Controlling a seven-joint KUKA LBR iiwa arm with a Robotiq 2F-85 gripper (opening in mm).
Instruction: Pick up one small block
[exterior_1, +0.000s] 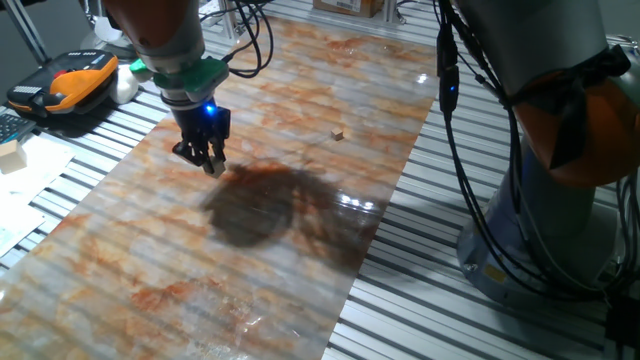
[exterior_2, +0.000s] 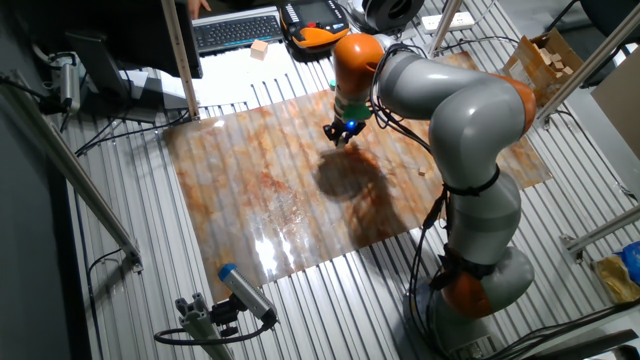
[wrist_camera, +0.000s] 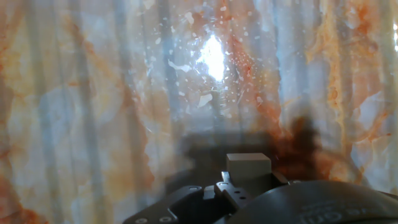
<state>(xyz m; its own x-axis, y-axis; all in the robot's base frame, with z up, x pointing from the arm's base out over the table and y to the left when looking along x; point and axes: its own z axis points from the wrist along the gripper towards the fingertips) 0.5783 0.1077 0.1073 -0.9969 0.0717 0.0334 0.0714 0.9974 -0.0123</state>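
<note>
My gripper (exterior_1: 211, 158) hangs over the left part of the marbled orange mat (exterior_1: 300, 80), lifted a little above it, with its dark shadow on the mat to the right. It is shut on the small block (exterior_1: 215, 168), a pale tan wooden cube at the fingertips. In the hand view the small block (wrist_camera: 249, 164) sits at the gripper (wrist_camera: 247, 180), with the mat blurred below. In the other fixed view the gripper (exterior_2: 340, 136) is over the mat's far side; the block is too small to make out there.
Another small brownish cube (exterior_1: 338, 133) lies on the mat to the right of the gripper. A bigger pale wooden block (exterior_1: 10, 152) sits off the mat at the left by a control pendant (exterior_1: 70, 80). The arm's base (exterior_1: 560, 150) and cables stand at the right.
</note>
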